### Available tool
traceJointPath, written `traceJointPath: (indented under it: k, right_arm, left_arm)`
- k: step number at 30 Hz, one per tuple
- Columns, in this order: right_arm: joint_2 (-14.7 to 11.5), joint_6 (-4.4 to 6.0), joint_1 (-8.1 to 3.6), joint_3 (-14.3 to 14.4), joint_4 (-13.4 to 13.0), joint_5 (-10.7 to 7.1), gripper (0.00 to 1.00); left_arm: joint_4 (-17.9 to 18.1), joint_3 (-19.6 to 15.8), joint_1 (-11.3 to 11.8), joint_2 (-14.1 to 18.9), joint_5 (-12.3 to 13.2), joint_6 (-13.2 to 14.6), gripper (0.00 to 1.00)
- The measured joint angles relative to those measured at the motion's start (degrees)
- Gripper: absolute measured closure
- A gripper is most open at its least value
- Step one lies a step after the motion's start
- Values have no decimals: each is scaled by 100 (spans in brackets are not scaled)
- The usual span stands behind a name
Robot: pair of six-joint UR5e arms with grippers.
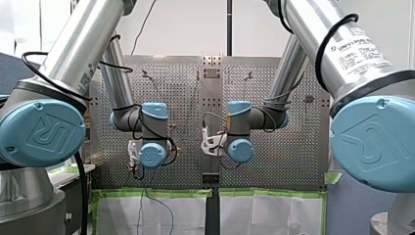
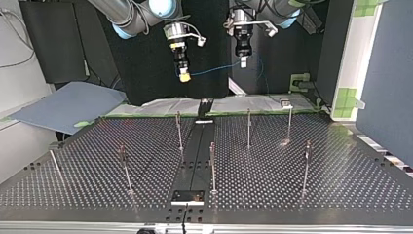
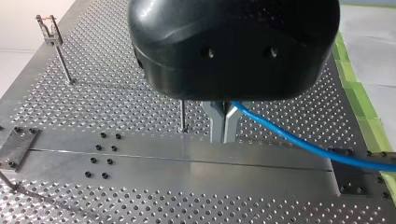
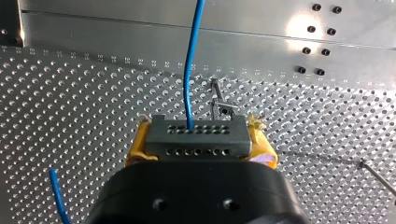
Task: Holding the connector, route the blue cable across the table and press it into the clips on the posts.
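In the top view both arms hang above the table's far edge, with the blue cable (image 2: 214, 72) strung between them. My right gripper (image 2: 184, 76), at that view's left, has yellow pads. In the right wrist view my right gripper (image 4: 200, 143) is shut on a grey connector (image 4: 196, 132) with rows of holes, and the blue cable (image 4: 189, 70) rises out of it. My left gripper (image 2: 243, 62) is black; in its wrist view my left gripper (image 3: 223, 136) has its metal fingers shut on the blue cable (image 3: 299, 142), which trails off to one side. Thin posts (image 2: 249, 127) with small clips stand across the table.
A smooth metal rail (image 2: 195, 156) runs down the middle of the perforated table (image 2: 341, 175), with a black plate (image 2: 187, 196) at its near end. White sheets edged in green tape (image 2: 165, 106) lie along the far edge. A blue-grey board (image 2: 68, 105) rests at the top view's left.
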Motion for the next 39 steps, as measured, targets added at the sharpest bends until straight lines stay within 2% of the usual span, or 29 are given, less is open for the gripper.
traceJointPath:
  k: [7, 12, 17, 22, 39]
  right_arm:
    - [0, 0, 2, 3, 0, -3, 100]
    - [23, -7, 14, -13, 22, -3, 100]
    - [222, -16, 33, -33, 180, -1, 100]
    - [370, -17, 35, -34, 224, 0, 100]
    - [396, -17, 36, -35, 229, 0, 100]
  left_arm:
    - [-34, 25, 36, -35, 22, 19, 100]
    - [-236, 49, 132, -89, 41, 33, 100]
    - [-316, 51, 147, -95, 44, 35, 100]
    - [-324, 53, 149, -96, 44, 35, 100]
    - [-325, 53, 149, -97, 44, 35, 100]
